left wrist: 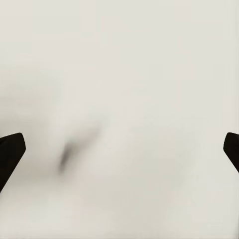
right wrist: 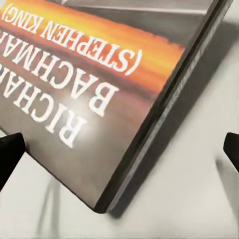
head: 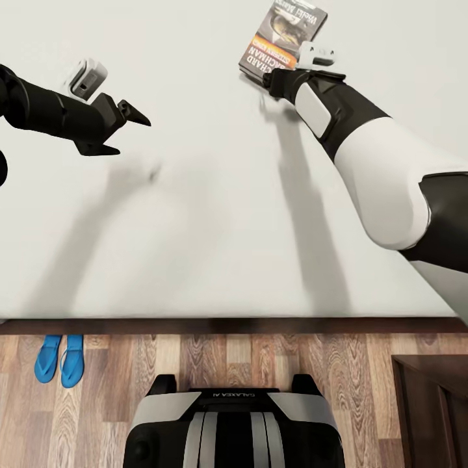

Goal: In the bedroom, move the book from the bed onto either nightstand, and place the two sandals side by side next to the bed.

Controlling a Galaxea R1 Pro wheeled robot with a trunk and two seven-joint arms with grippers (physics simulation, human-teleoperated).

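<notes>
Nearest, the robot's own base [head: 234,426] on the wood floor [head: 227,357], with the two blue sandals [head: 60,359] side by side at near left just off the bed [head: 195,247] frame, and a dark nightstand [head: 432,406] corner at near right. Farther off, over the white mattress, the left gripper [head: 130,130] hanging with fingers spread wide and nothing between them. At far right, the right gripper [head: 268,81] at the near corner of the book [head: 279,36] lying on the mattress, fingertips [right wrist: 10,152] wide apart on either side of that corner, contact not clear.
</notes>
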